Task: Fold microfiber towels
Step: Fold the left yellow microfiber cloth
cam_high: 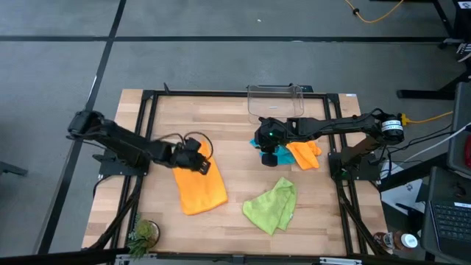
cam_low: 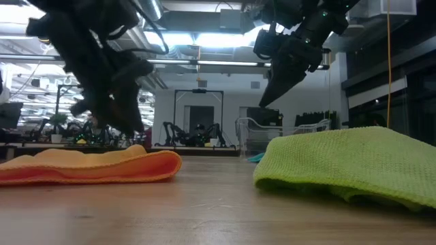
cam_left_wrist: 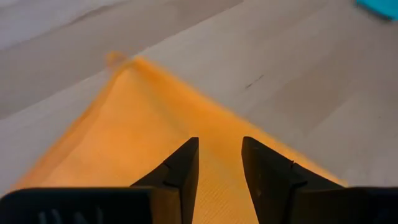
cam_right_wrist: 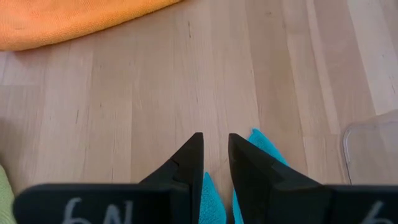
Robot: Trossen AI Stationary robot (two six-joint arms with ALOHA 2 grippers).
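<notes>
left claw, jaws apart and empty over the orange towel: align edges before pressing. right claw narrowly apart above the teal towel.

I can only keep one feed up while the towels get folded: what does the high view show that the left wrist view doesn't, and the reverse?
Only the high view: the lime green towel, the second orange towel, the clear bin, and the right gripper over the teal towel. Only the left wrist view: the left gripper close up, jaws apart with nothing between them, above the cloth. Both: the folded orange towel on the wooden table, plus some of the teal one.
</notes>
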